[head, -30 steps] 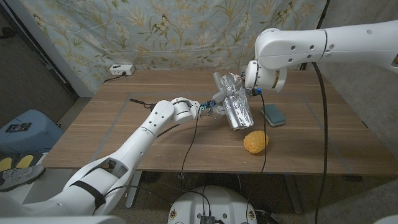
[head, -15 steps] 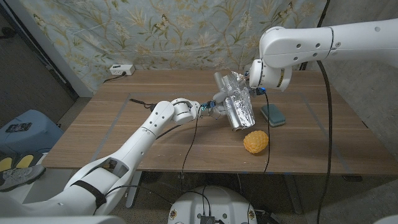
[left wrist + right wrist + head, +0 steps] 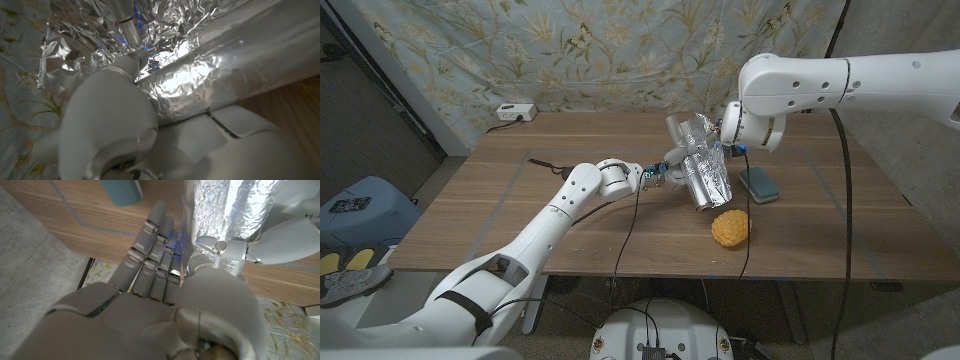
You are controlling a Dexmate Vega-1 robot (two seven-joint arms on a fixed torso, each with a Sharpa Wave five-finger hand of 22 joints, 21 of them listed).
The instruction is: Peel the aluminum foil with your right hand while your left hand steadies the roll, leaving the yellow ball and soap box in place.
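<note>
The aluminum foil roll (image 3: 706, 183) is held slanted above the table's middle, with a crinkled sheet (image 3: 690, 133) lifted off its far end. My left hand (image 3: 660, 177) grips the roll's left side; in the left wrist view its fingers (image 3: 107, 107) press against the roll (image 3: 225, 65). My right hand (image 3: 726, 128) is raised at the sheet's right edge; in the right wrist view its thumb and straight fingers (image 3: 157, 255) pinch the foil sheet (image 3: 220, 210). The yellow ball (image 3: 731, 228) sits just in front of the roll. The teal soap box (image 3: 758, 184) lies to the roll's right.
A white power strip (image 3: 515, 111) sits at the table's far left edge, and a black cable (image 3: 545, 162) trails across the wood near my left forearm. Tape lines mark the wooden table (image 3: 520, 230). A patterned curtain hangs behind.
My right arm has shifted a little to the right and the lifted foil sheet has moved slightly with it. The left hand, ball and soap box have not moved.
</note>
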